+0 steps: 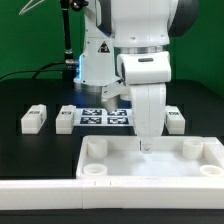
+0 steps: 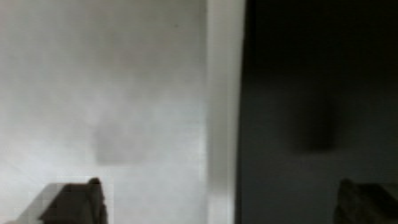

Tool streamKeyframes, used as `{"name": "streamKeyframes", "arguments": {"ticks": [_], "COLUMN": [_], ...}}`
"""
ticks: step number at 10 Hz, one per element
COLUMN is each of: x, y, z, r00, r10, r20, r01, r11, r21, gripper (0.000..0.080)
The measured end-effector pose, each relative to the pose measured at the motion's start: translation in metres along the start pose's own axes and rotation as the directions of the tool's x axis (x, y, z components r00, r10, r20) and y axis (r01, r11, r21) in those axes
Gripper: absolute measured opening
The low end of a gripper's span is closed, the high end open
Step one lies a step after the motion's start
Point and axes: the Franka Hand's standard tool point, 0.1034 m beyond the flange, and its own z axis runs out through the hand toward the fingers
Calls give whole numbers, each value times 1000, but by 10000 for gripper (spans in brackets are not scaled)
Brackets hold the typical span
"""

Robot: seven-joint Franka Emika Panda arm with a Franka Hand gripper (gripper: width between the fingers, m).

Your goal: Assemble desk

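Here's your gripper (image 1: 146, 146), pointing straight down at the far rim of the tabletop (image 1: 150, 168), about midway between the two far corner sockets. In the wrist view the fingertips (image 2: 75, 200) stand wide apart at the frame's edges. Nothing is between them but the line where white plastic meets the black table (image 2: 320, 80), so the claw is wide and empty.

My read is that you're on an early step, lining up a grip on the rim to shift or square the tabletop before any leg goes in; all four sockets in view look empty. Next you'd want one finger inside the rim and one outside, then a firm close. Whether they're low enough for that, I can't tell.

Beyond the tabletop, the outer leg (image 1: 34, 119) and inner leg (image 1: 66, 118) lie toward the exterior view's left and the third leg (image 1: 175, 121) toward its right, with the marker board (image 1: 105, 118) between them. A long white bar (image 1: 40, 190) lies on the near side. The table surface is matte black, and a green wall (image 1: 30, 40) stands behind it.
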Motion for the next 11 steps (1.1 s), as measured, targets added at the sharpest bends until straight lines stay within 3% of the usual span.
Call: {"name": "streamKeyframes", "arguments": {"ticks": [3, 6, 9, 11], "x": [1, 30, 72, 74], "y": [0, 1, -5, -5], "z": [-1, -31, -37, -37], "r00": [1000, 982, 863, 808], "r10": [21, 189, 505, 589], "r20": [0, 15, 10, 3], "r01": [-21, -189, -505, -589], "r11": [1000, 982, 863, 808], "r21": [0, -9, -14, -13], "gripper": [649, 649, 649, 649]}}
